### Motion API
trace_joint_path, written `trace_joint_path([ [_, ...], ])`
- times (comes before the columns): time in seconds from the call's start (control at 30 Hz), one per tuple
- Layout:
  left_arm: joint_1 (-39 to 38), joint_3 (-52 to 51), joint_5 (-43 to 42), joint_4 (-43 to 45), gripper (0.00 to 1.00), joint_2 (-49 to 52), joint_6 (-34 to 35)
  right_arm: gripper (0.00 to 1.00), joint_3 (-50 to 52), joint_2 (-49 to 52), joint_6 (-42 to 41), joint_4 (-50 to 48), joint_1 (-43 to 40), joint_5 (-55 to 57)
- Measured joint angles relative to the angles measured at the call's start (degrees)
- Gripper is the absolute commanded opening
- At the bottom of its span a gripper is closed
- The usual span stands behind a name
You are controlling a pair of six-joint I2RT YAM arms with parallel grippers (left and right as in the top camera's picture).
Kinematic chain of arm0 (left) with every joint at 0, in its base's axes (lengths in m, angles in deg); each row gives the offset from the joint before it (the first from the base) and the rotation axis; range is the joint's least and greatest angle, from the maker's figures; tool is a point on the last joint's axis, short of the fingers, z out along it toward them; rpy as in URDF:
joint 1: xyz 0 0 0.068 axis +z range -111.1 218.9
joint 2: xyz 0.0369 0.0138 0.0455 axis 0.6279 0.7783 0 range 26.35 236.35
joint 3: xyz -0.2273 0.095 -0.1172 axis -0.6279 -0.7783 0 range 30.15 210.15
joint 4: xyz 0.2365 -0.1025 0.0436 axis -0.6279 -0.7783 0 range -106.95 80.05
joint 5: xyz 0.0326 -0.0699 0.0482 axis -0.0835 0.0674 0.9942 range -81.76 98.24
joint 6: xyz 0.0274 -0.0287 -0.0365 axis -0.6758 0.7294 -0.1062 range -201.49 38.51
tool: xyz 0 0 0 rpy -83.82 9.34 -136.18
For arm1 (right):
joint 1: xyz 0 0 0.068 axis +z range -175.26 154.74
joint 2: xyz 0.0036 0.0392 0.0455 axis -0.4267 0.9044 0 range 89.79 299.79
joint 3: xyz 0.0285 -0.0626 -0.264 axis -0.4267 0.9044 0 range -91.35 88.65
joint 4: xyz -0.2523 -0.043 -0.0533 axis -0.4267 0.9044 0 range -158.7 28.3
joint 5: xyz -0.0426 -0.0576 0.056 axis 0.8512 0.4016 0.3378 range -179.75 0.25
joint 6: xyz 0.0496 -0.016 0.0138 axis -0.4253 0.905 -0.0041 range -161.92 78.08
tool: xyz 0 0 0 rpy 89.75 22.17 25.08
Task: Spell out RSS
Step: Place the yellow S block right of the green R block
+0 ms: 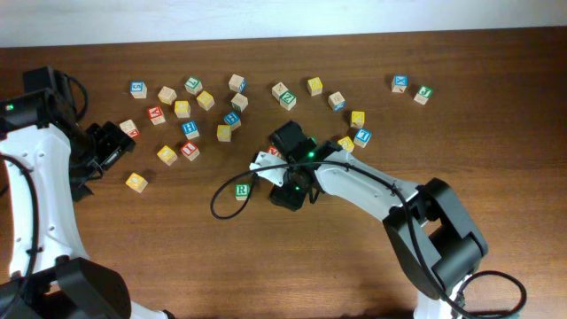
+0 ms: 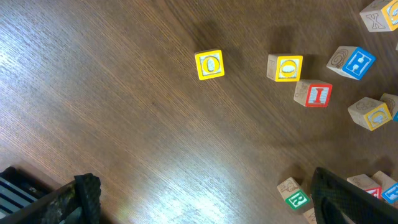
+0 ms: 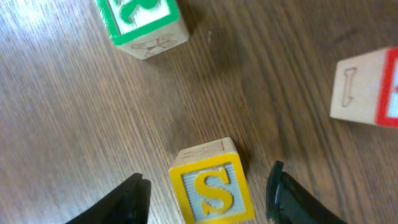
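The green-faced R cube (image 1: 242, 190) stands on the table left of my right gripper (image 1: 289, 191). It also shows in the right wrist view (image 3: 140, 22) and the left wrist view (image 2: 296, 198). A yellow-faced S cube (image 3: 211, 186) sits on the table between the right gripper's (image 3: 205, 196) open fingers, with a gap on each side. The overhead view hides this cube under the gripper. I cannot pick out a second S cube. My left gripper (image 1: 111, 149) is open and empty at the far left, and its wrist view (image 2: 205, 208) shows bare table between the fingers.
Several letter cubes lie scattered across the back of the table (image 1: 496, 133), from a blue one (image 1: 138, 89) to a green one (image 1: 423, 94). Two yellow O cubes (image 2: 209, 65) (image 2: 286, 67) and a red I cube (image 2: 317, 94) lie ahead of the left gripper. A red-edged cube (image 3: 367, 87) is right of the S cube.
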Motion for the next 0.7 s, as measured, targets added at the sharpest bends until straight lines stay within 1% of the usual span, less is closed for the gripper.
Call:
trace_joint_path([
  [0.1, 0.0, 0.0, 0.0, 0.0, 0.99, 0.0, 0.0, 0.20, 0.0, 1.2, -3.7, -2.3, 0.0, 0.0],
  [0.17, 0.0, 0.0, 0.0, 0.0, 0.99, 0.0, 0.0, 0.17, 0.0, 1.2, -7.7, -3.5, 0.0, 0.0],
  [0.23, 0.0, 0.0, 0.0, 0.0, 0.99, 0.0, 0.0, 0.14, 0.0, 1.2, -15.7, -5.4, 0.0, 0.0],
  [0.33, 0.0, 0.0, 0.0, 0.0, 0.99, 0.0, 0.0, 0.16, 0.0, 1.2, -30.4, -6.8, 0.0, 0.0],
  [0.37, 0.0, 0.0, 0.0, 0.0, 0.99, 0.0, 0.0, 0.15, 0.0, 1.2, -37.8, -7.1, 0.2, 0.0],
  [0.47, 0.0, 0.0, 0.0, 0.0, 0.99, 0.0, 0.0, 0.15, 0.0, 1.2, -50.4, -7.4, 1.5, 0.4],
  [0.53, 0.0, 0.0, 0.0, 0.0, 0.99, 0.0, 0.0, 0.16, 0.0, 1.2, -59.7, -7.9, 3.3, 3.9],
  [0.6, 0.0, 0.0, 0.0, 0.0, 0.99, 0.0, 0.0, 0.17, -0.1, 1.2, -64.0, -8.1, 5.5, 8.8],
  [0.63, 0.0, 0.0, 0.0, 0.0, 0.99, 0.0, 0.0, 0.17, -0.1, 1.2, -66.0, -7.8, 7.5, 13.1],
  [0.7, 0.0, 0.0, 0.0, 0.0, 0.99, 0.0, 0.0, 0.19, -0.1, 1.2, -68.0, -7.2, 9.3, 16.7],
])
